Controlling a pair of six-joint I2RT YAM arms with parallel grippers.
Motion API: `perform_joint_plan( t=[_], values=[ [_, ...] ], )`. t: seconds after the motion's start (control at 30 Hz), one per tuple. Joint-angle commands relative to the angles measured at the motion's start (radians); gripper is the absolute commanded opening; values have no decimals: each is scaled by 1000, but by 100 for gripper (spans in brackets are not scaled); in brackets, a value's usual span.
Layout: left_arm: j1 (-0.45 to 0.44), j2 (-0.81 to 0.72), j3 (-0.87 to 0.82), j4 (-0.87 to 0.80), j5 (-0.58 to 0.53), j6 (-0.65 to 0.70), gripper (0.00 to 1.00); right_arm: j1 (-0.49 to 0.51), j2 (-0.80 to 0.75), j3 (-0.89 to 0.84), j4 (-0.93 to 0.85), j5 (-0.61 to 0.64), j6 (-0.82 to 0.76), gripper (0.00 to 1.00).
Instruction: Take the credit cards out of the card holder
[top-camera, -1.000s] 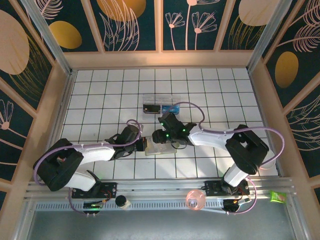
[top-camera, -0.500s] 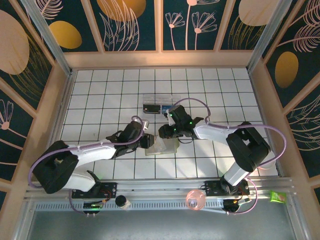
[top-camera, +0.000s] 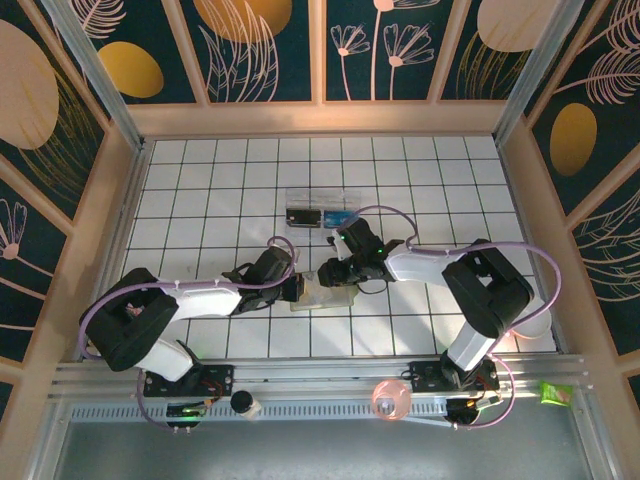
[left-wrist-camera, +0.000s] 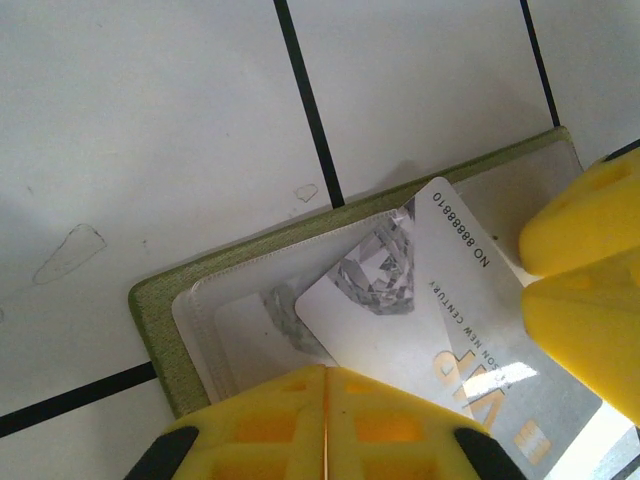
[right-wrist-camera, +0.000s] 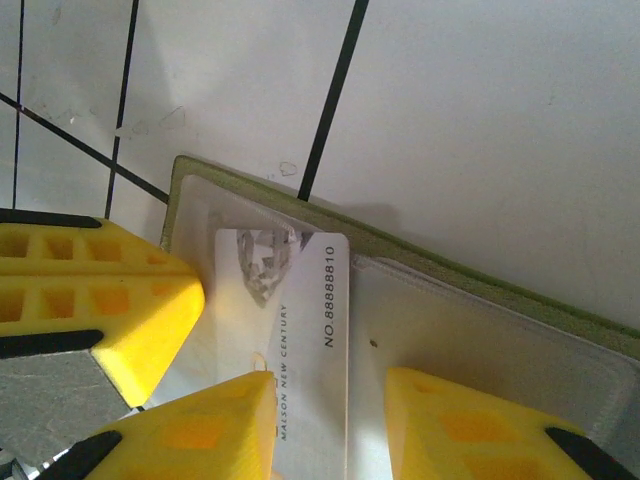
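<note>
- Card holder (top-camera: 325, 298) lies open centrally on the surface (top-camera: 200, 180), with a silver card (left-wrist-camera: 420, 300) half out.
- Left jaws closed tight over its edge.
- Right jaws part-open above the card.

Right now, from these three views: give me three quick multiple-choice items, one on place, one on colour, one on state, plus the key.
1. Where does the card holder lie?
A) between the left gripper and the right gripper
B) at the far left corner
C) at the far right corner

2. What colour is its outer border?
A) red
B) olive green
C) black

3. How does the card holder sit?
A) folded shut
B) standing on edge
C) open flat, inside up

Key:
1 A: in the top view it lies between the two sets of fingertips.
2 B: both wrist views show a green rim around the cream inside.
3 C: the silver VIP card rests on the exposed inside.
</note>
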Motion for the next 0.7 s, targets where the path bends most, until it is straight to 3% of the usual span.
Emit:
perform_joint_plan(
  t=[0.0,0.23,0.37,0.67],
  values=[
    [-1,28,-12,-30,6,-5,7,-5,19,-17,36,-38,17,34],
    [-1,46,-25,-11,26,-15,3,-5,34,-23,54,-65,32,29],
    [-1,43,-26,-10,28,-15,2,-7,30,-25,53,-52,41,18],
    [1,28,-26,-20,7,-9,2,-48,-66,-107,56,25,90,6]
  ],
)
